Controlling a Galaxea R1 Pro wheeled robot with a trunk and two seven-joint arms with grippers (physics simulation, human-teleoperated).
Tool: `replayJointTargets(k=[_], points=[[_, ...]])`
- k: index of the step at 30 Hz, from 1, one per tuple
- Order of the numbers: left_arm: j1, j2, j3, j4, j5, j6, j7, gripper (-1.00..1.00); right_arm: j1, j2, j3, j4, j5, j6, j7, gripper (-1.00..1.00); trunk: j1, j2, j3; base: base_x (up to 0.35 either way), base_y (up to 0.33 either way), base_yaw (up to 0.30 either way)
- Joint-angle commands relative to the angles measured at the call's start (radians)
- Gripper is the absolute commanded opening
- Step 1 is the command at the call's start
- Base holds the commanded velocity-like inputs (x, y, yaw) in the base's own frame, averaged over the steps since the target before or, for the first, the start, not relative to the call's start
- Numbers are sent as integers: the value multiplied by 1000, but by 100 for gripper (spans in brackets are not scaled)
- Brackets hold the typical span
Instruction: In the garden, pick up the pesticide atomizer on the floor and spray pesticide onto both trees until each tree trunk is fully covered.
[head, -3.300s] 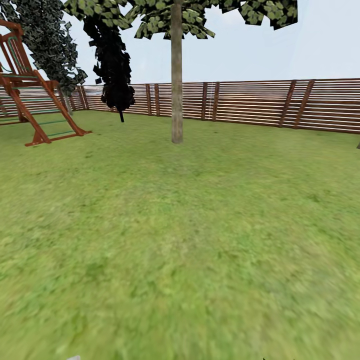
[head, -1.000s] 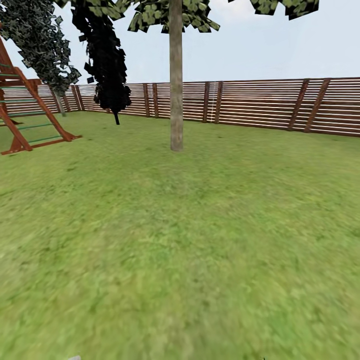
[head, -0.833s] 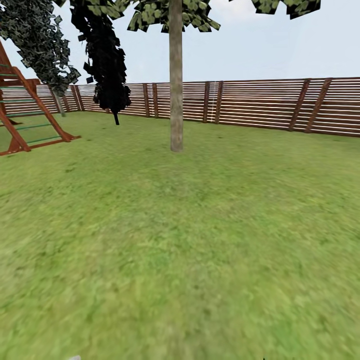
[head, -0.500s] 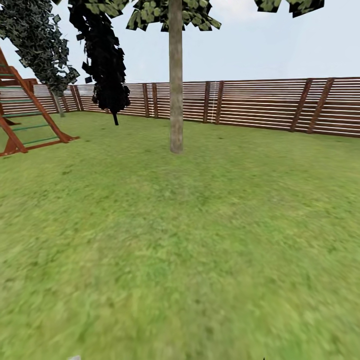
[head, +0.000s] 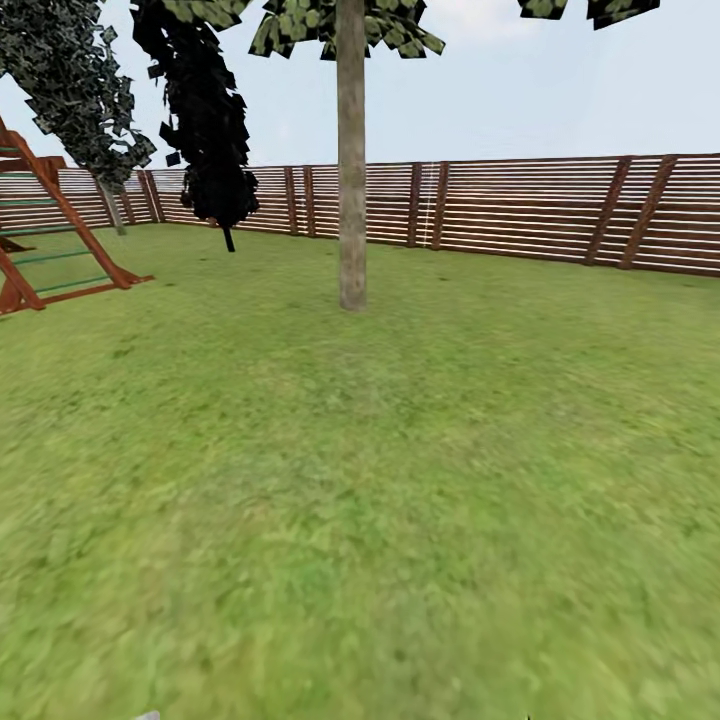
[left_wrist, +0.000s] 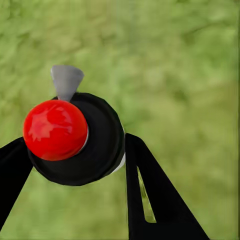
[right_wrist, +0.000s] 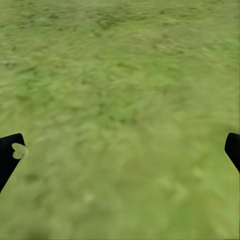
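Note:
In the left wrist view the pesticide atomizer (left_wrist: 95, 150), a round black body with a red cap (left_wrist: 55, 129) and a grey nozzle (left_wrist: 66, 80), sits between the black fingers (left_wrist: 145, 190) of my left gripper (left_wrist: 75, 150), which is shut on it above the grass. My right gripper (right_wrist: 122, 149) is open, its two fingertips far apart over grass. In the head view one tree stands straight ahead on the lawn, with a thick grey-tan tree trunk (head: 351, 200) and blocky green leaves (head: 330, 25) at the top edge. No white specks show on the trunk.
A brown slat fence (head: 520, 210) closes the lawn behind the tree. Two dark columnar trees (head: 205, 110) stand at the back left. A red-brown wooden play frame (head: 50, 245) stands at the left edge. Open grass (head: 380, 500) lies between me and the trunk.
The whole head view has shifted: the trunk stands a little larger and lower in the picture and the play frame has slid toward the left edge, so the camera has moved forward.

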Motion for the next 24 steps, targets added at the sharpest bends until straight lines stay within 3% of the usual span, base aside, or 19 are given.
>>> replayJointTargets(k=[1, 24], points=[[0, 0, 0, 0, 0, 0, 0, -100, 0, 0, 0, 0, 0, 0, 0, 100, 0, 0, 0, 338, 0, 0], [0, 0, 0, 0, 0, 0, 0, -100, 0, 0, 0, 0, 0, 0, 0, 100, 0, 0, 0, 338, 0, 0]])
